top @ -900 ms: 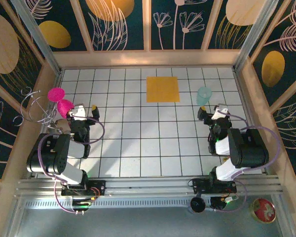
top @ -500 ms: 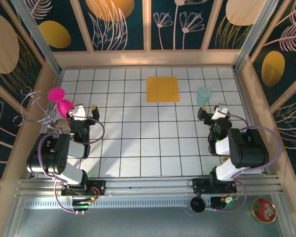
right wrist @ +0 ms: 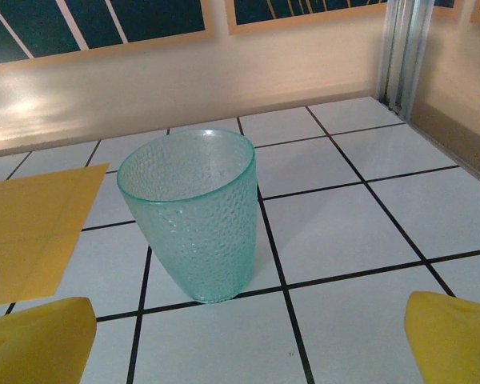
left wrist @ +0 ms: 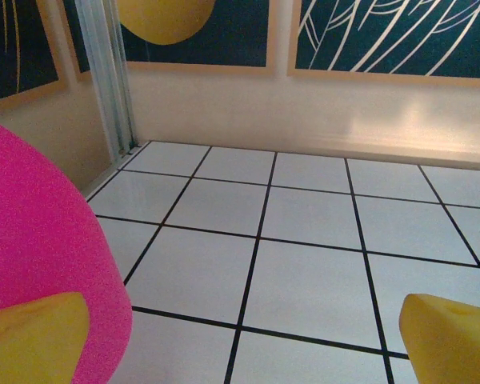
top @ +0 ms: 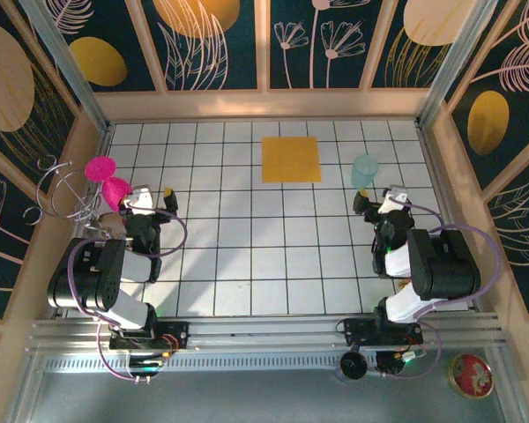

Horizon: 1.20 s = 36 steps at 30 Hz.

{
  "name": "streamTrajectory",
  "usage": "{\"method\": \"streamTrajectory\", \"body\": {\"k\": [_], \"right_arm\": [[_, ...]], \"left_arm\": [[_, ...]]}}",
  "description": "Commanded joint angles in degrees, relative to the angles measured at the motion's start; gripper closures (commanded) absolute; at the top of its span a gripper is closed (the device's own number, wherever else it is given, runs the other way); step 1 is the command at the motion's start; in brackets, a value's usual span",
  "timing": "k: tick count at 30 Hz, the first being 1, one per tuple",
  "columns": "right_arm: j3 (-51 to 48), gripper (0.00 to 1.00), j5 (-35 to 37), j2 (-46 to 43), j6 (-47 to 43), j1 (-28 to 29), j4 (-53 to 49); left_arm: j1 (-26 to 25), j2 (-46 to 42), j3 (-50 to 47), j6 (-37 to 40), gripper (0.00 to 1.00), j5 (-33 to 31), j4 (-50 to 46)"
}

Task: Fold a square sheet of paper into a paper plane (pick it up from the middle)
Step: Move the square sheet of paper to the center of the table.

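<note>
Far forward, flat orange-yellow square paper sheet is lying nearer my right gripper than left gripper; both gaping, empty.

free: centre tiles | right end effector: teal cup ahead (upright) | left end effector: pink object alongside

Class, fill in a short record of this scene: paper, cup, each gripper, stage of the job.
paper: square, orange-yellow, flat and unfolded, far middle of the table
cup: pale teal, upright, right of the paper, not touching it
left gripper: open, empty, beside a pink object
right gripper: open, empty, facing the cup
stage: folding not yet begun
</note>
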Motion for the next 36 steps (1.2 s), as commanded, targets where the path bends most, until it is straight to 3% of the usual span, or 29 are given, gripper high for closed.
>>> {"method": "streamTrajectory", "body": {"k": [1, 9, 12, 16, 23, 27, 30, 36], "right_arm": [[1.0, 0.01, 0.6, 0.5, 0.7, -0.5, 2.6], [-0.2, 0.01, 5.3, -7.3, 1.3, 0.3, -1.7], [3.8, 0.01, 7.0, -13.4, 3.4, 0.9, -15.2], [8.8, 0.01, 7.5, -19.0, 7.6, 1.7, -29.4], [16.6, 0.01, 7.7, -23.8, 11.5, 7.0, -49.3], [19.9, 0.01, 9.9, -23.5, 13.4, 13.2, -54.7], [24.4, 0.01, 5.4, -20.8, 18.4, 15.6, -58.9], [35.5, 0.06, -1.1, -8.6, 26.2, 21.1, -62.7]], "left_arm": [[0.4, 0.3, 0.3, 0.0, 0.01, -0.9, 2.5], [0.4, -4.0, -3.5, -0.5, 0.01, -2.1, 6.1], [0.4, -9.4, -2.7, -0.6, 0.01, -1.6, -1.0], [0.3, -17.5, 2.4, -6.1, 0.01, -2.5, -18.7], [0.3, -26.0, 3.8, -18.1, 0.01, 10.0, -23.9], [0.4, -26.0, 10.9, -24.7, 0.01, 13.2, -37.6], [0.3, -24.7, 12.1, -29.8, 0.01, 17.0, -38.5], [-1.6, -17.7, 15.6, -35.2, 0.01, 31.5, -37.7]]}}
